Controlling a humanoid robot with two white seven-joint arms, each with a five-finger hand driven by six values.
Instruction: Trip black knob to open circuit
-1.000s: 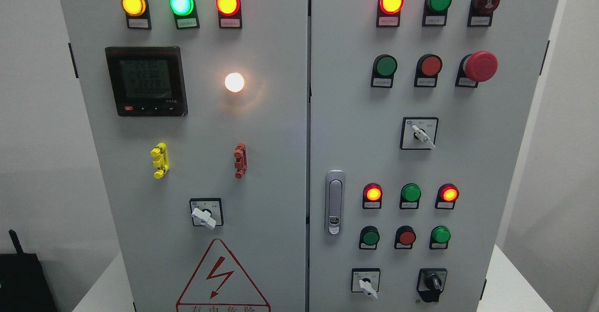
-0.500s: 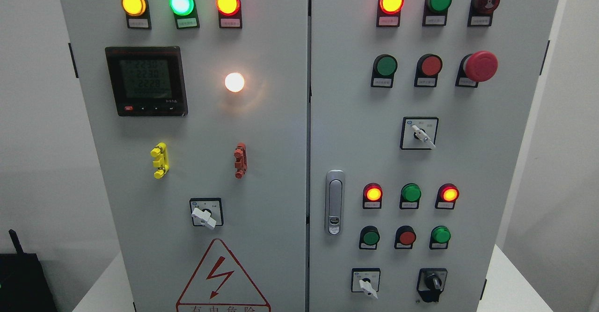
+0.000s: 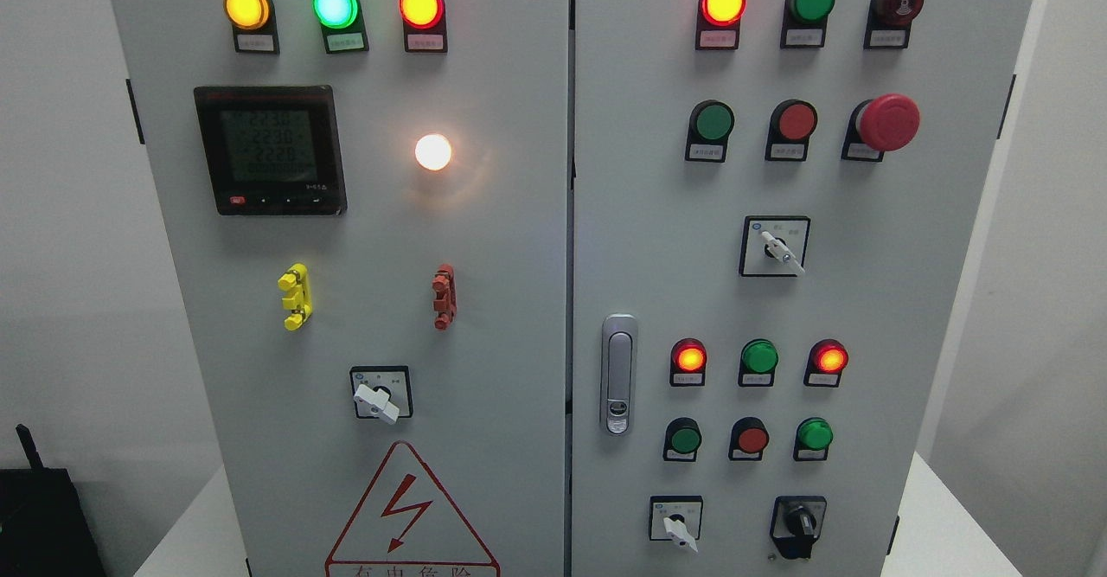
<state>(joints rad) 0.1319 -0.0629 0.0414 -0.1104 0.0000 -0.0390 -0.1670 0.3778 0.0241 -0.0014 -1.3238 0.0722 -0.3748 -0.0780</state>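
Nothing has moved since a moment ago. Black knob (image 3: 800, 522) sits low on the cabinet's right door (image 3: 908, 317), right of a white selector switch (image 3: 677, 526). No robot hands visible; fingers' state cannot be told.

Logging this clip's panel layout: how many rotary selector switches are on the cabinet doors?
4. White-handled switch low on the left door; white-handled switch mid right door; white-handled switch and black knob at its bottom. None appear hidden.
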